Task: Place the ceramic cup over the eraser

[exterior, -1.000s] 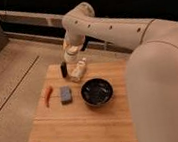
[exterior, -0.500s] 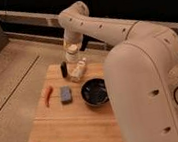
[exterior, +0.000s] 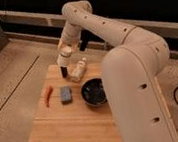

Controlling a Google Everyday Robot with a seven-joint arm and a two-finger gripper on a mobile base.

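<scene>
1 ceramic cup [exterior: 65,51], clamped in gripper [exterior: 65,56], hangs above eraser [exterior: 63,71].

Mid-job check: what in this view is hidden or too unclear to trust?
Camera view:
- Gripper, above the eraser, shut on the cup: the exact hold is too blurred to see.
- Whether cup and eraser line up: single view, undecidable.
- Table edge beyond the bowl: hidden by the robot's arm.
- Bowl's inside: too dark.
</scene>
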